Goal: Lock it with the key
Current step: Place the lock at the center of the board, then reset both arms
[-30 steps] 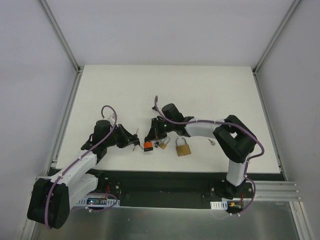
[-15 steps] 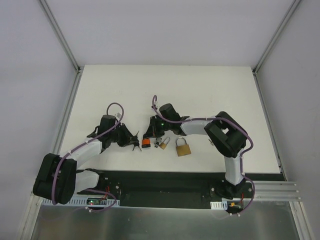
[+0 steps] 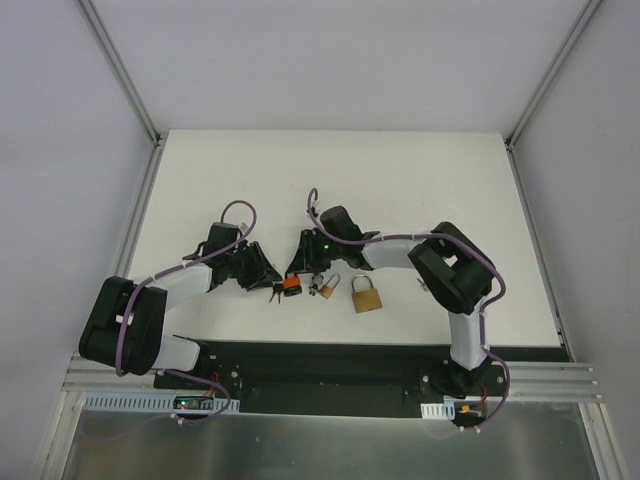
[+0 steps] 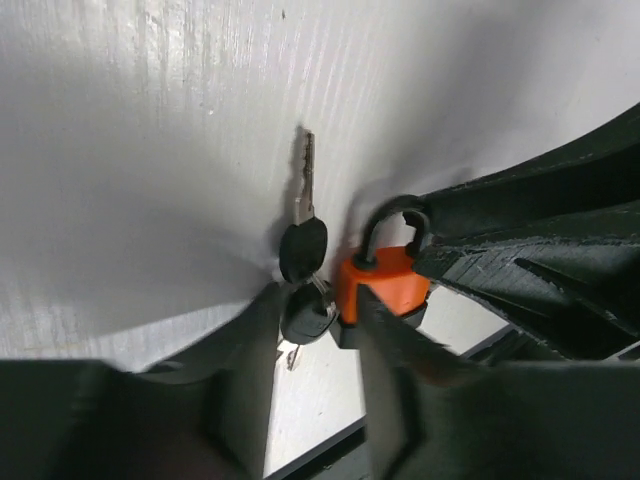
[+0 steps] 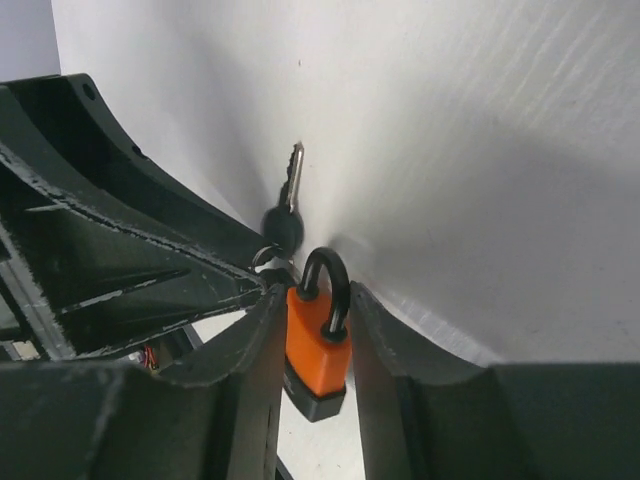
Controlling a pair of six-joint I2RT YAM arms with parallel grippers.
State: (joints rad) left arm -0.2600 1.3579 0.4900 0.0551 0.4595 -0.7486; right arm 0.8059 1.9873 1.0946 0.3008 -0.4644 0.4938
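Note:
An orange padlock (image 3: 293,286) with a black shackle is on the white table (image 3: 330,180) between the fingers of my right gripper (image 3: 299,270), which is opening around its body (image 5: 318,350). A bunch of black-headed keys (image 3: 277,292) lies at the padlock's left side. In the left wrist view one key (image 4: 303,225) points away, and a second key head (image 4: 308,315) sits between the tips of my left gripper (image 4: 318,297). The fingers stand apart around that key head, next to the orange body (image 4: 382,288). In the top view my left gripper (image 3: 264,275) is just left of the keys.
A brass padlock (image 3: 366,294) lies on the table right of the orange one. A small brass padlock (image 3: 325,288) lies between them. A small loose key (image 3: 424,285) lies further right. The table's black front edge (image 3: 330,352) is just below.
My left gripper has swung right and lowered the keys beside the orange padlock, and is letting go. My right gripper has lowered the padlock to the table and is opening.

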